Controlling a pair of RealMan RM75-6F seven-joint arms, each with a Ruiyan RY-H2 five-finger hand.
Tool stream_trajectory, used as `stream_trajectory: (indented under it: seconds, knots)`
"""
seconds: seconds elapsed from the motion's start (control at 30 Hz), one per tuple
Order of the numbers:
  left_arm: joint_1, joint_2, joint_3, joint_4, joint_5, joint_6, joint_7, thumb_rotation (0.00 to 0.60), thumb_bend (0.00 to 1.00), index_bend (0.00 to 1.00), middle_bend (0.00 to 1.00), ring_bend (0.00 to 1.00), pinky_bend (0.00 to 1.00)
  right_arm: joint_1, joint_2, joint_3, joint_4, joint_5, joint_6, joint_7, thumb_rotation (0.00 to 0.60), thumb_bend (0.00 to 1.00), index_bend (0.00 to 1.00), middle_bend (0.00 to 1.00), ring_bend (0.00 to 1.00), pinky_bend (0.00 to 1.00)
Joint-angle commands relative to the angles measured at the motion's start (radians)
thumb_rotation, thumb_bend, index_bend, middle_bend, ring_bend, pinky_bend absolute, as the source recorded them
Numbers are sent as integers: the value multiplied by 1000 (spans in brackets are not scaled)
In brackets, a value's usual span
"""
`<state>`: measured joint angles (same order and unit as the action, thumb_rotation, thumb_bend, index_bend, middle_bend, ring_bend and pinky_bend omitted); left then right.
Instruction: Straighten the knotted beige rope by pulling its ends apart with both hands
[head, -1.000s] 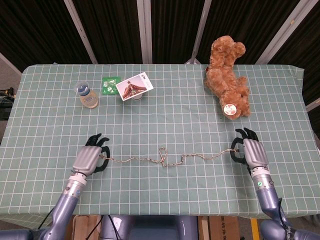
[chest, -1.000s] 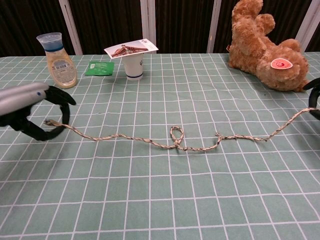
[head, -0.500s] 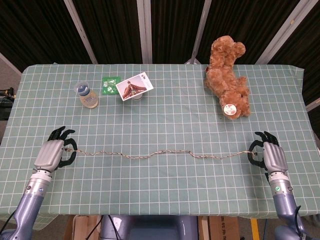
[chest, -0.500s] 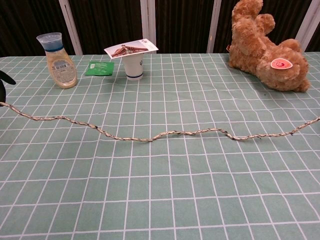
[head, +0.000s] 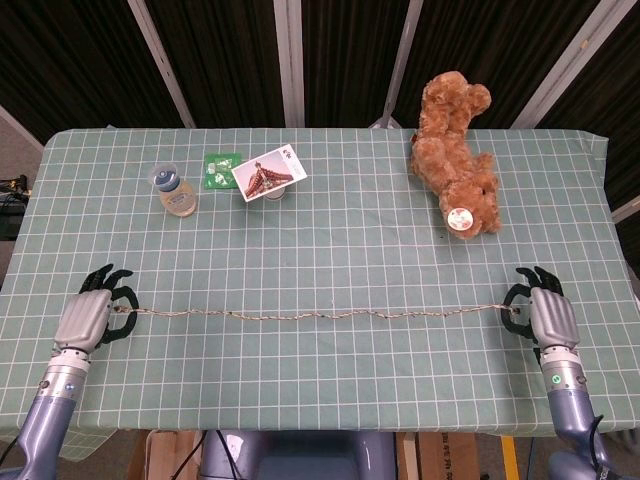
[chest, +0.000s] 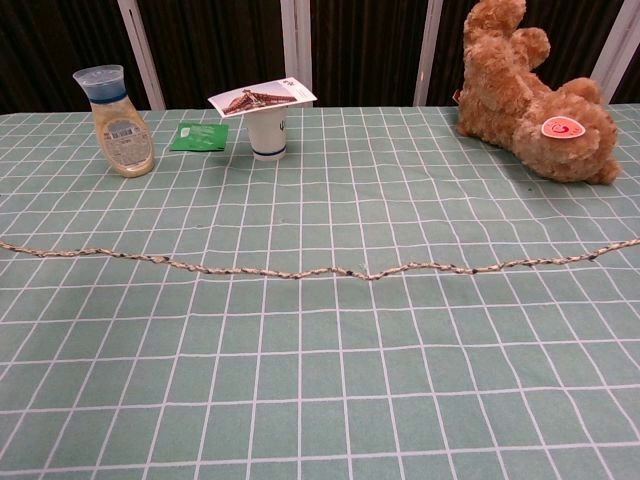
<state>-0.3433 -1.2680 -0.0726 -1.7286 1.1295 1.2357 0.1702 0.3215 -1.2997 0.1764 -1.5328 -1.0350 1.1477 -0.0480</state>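
The beige rope (head: 320, 316) lies almost straight across the near half of the green checked table, with no knot or loop left in it. In the chest view the rope (chest: 330, 271) runs off both side edges with only a slight kink near the middle. My left hand (head: 88, 316) pinches the rope's left end near the table's left edge. My right hand (head: 545, 313) pinches the right end near the right edge. Neither hand shows in the chest view.
A brown teddy bear (head: 455, 155) lies at the back right. At the back left stand a small bottle (head: 173, 190), a green packet (head: 219, 169) and a white cup with a card on top (head: 268, 175). The table's front edge (head: 320, 425) is well in front of the rope.
Both hands moved further apart toward the table's sides. The loop in the rope's middle came undone and the wavy rope pulled nearly straight. The hands left the chest view.
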Motion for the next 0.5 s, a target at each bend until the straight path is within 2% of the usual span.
stream_trajectory:
  seconds: [0.03,0.5]
  knots:
    - [8,-11,2,24,-8,-9,-15,600,566,558,160,0,0,-2,-9,2,8,3,9,-12,600,467,611,185,0,0]
    - [9,-56,11,95,9,-29,10,600,566,558,160,0,0,0,-35,6,54,14,-4,-34,600,468,611,185,0,0]
